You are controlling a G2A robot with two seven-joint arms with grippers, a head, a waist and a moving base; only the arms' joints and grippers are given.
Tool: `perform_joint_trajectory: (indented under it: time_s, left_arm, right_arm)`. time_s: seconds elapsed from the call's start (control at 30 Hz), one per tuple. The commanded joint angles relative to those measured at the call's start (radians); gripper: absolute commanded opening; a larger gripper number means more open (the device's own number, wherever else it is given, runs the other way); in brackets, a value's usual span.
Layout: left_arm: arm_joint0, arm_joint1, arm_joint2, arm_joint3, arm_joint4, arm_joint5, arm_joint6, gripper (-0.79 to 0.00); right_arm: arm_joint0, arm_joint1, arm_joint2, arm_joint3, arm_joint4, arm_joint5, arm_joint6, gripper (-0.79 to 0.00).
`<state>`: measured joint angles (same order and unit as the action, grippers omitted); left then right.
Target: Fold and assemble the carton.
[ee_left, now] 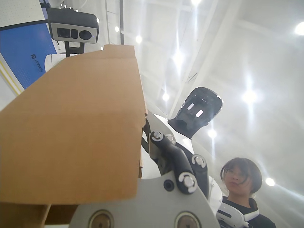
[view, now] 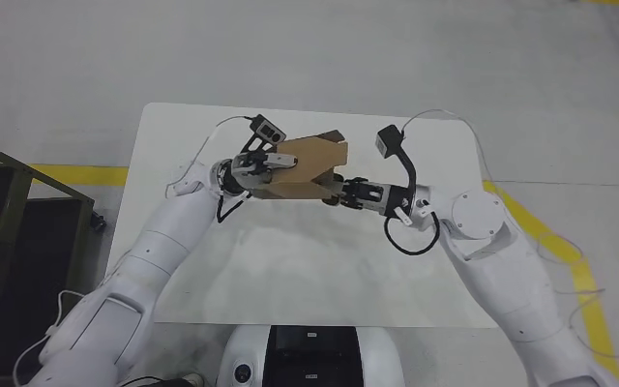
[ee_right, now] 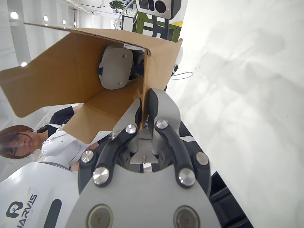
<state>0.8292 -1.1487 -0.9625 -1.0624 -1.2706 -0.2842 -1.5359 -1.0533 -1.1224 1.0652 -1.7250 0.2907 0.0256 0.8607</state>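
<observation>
The left gripper (view: 261,164) clamps one wall of the carton (view: 309,164), with a finger (ee_right: 115,68) inside, apparently to brace it. The open-ended, half-squared carton is held over the table (view: 290,281) near the middle of its far edge. The right gripper (ee_right: 143,112) pinches the opposite wall's edge, probably to pull the box square.
</observation>
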Motion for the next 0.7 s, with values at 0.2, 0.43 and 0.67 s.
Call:
perform_joint_trajectory:
  time_s: [0.2, 0.43, 0.67]
  left_arm:
    - [-0.001, 0.008, 0.004, -0.005, 0.031, 0.000, 0.000, -0.785]
    - [0.003, 0.013, -0.010, -0.005, 0.042, 0.000, 0.000, -0.785]
    - [0.018, 0.016, -0.029, -0.006, 0.044, 0.000, 0.000, -0.785]
  right_arm:
    - [0.001, 0.002, -0.002, -0.029, -0.058, 0.022, -0.002, -0.785]
    - [-0.008, 0.004, 0.002, -0.045, -0.093, 0.032, -0.015, -0.785]
    - [-0.015, 0.007, 0.005, -0.066, -0.145, 0.050, -0.027, -0.785]
